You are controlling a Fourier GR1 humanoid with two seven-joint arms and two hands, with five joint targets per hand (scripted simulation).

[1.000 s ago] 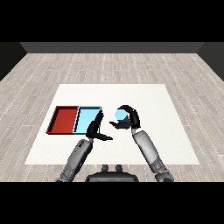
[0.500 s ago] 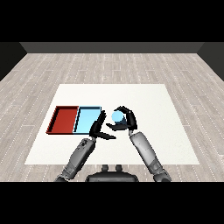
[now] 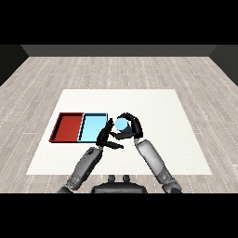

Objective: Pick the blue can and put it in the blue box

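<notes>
**White table, can in hand beside the blue tray**

White table under me: the blue can sits lifted in my right hand, fingers curled round it, just at 3 o'clock of the light blue tray. Picking looks done; placing remains. My left hand, fingers straight, lies by the tray's near right corner. The red tray borders at 9 o'clock.
</notes>
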